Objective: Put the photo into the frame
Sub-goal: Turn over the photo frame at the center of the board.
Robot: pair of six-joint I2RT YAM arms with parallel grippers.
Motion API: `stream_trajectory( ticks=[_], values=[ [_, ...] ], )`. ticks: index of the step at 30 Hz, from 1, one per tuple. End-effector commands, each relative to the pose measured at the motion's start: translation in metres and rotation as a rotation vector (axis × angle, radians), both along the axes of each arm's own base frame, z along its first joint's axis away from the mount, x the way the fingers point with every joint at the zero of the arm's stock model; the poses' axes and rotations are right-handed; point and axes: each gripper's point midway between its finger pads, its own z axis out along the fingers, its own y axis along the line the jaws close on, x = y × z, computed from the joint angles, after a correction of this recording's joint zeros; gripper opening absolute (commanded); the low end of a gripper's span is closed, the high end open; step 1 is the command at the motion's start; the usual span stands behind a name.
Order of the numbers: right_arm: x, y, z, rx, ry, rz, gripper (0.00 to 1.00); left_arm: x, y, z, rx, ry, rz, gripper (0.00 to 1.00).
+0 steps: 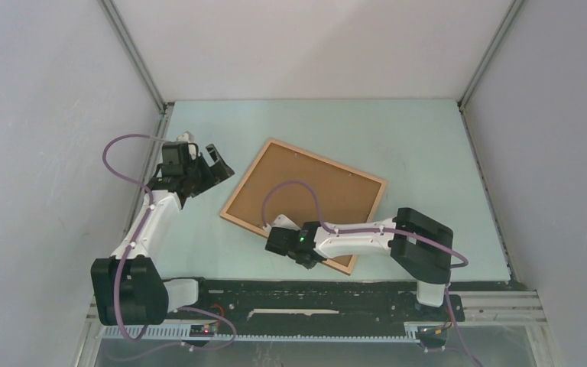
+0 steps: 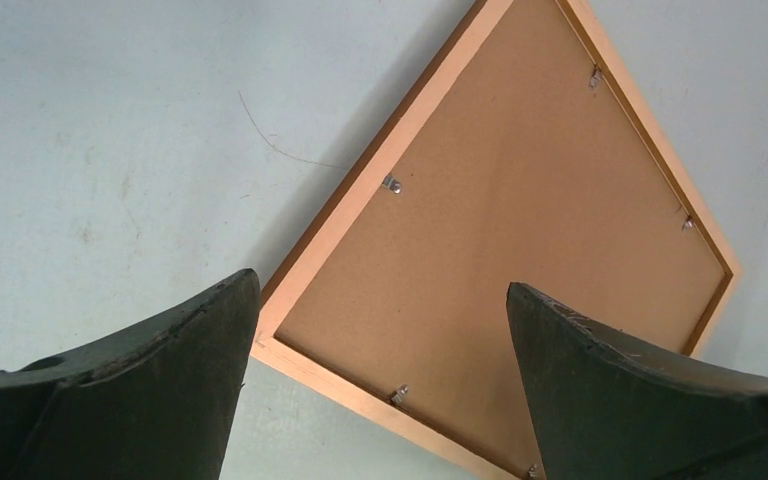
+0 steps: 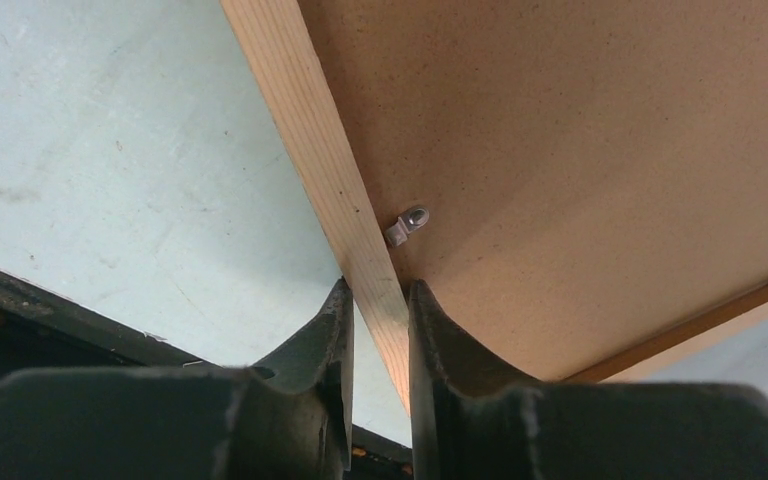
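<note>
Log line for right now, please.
frame: back up on table | right gripper: clamped on near rail | left gripper: open, empty | photo: not in view

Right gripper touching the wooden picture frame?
Touching. Right wrist view: fingers of the right gripper flank the rail of the thin light-brown wooden picture frame, no gap either side.

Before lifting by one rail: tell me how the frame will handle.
The frame looks stiff: wooden rails and a flat fibreboard back, so it should rise as one piece. Gripped by the right gripper at one edge only, it will probably tilt or swivel. The small metal tabs may let the back shift.
</note>
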Motion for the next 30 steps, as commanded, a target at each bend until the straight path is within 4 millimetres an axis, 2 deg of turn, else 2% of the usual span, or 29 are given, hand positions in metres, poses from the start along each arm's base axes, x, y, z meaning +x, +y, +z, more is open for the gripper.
stream_trajectory(
  ticks=[1, 3, 8, 9, 14, 17, 21, 23, 27, 30],
  values=[
    [0.006, 0.017, 0.005, 0.107, -0.017, -0.064, 0.07, 0.005, -0.01, 0.013, -0.043, -0.04, -0.038, 1.0],
    [0.011, 0.02, 0.013, 0.153, -0.01, -0.084, 0.0, -0.002, -0.025, 0.014, -0.14, -0.01, -0.067, 1.0],
    [0.02, 0.028, 0.033, 0.3, 0.072, -0.116, 0.0, -0.027, -0.047, 0.025, -0.305, 0.016, -0.042, 1.0],
    [0.02, 0.03, 0.037, 0.333, 0.095, -0.117, 0.0, -0.035, -0.049, 0.022, -0.325, 0.045, -0.019, 1.0],
    [0.029, 0.034, 0.063, 0.502, 0.176, -0.129, 0.0, -0.084, -0.093, -0.002, -0.424, 0.183, -0.082, 1.0],
    [0.034, 0.032, 0.075, 0.572, 0.219, -0.15, 0.0, -0.109, -0.11, -0.015, -0.457, 0.24, -0.098, 1.0],
    [0.043, 0.027, 0.083, 0.622, 0.246, -0.186, 0.0, -0.132, -0.129, -0.019, -0.509, 0.251, -0.094, 1.0],
    [0.046, 0.026, 0.087, 0.645, 0.258, -0.197, 0.0, -0.134, -0.137, -0.016, -0.576, 0.214, -0.085, 1.0],
    [0.048, 0.027, 0.092, 0.669, 0.26, -0.202, 0.0, -0.119, -0.15, -0.005, -0.767, 0.104, -0.058, 1.0],
    [0.05, 0.026, 0.095, 0.682, 0.26, -0.219, 0.0, -0.105, -0.152, 0.002, -0.817, 0.033, -0.048, 1.0]
  ],
)
